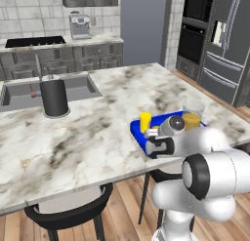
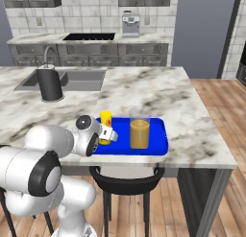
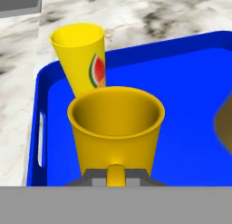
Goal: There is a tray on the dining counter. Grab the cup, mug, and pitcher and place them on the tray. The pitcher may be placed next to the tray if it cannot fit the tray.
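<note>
Dining counter (image 2: 192, 106) edge: pincer (image 3: 116, 177) clamped on mug (image 3: 116, 128) handle over tray (image 3: 190, 128).

This is a rendered home kitchen, shown by the big marble island (image 1: 97, 132) that spreads ahead of the pincer, with a sink (image 1: 29, 94) set into it far beyond the pincer and black stools (image 2: 126, 183) tucked under the edge below the pincer. Well past the island from the pincer, a tiled wall (image 2: 91, 15) backs a second worktop with grey cabinets (image 2: 91, 53), a cooktop (image 1: 34, 41) and a coffee machine (image 2: 129, 25). Off to the pincer's right in the left base view stand a built-in oven (image 1: 193, 40) and a steel fridge (image 1: 229, 45), over a wooden floor (image 2: 211, 92).
</note>
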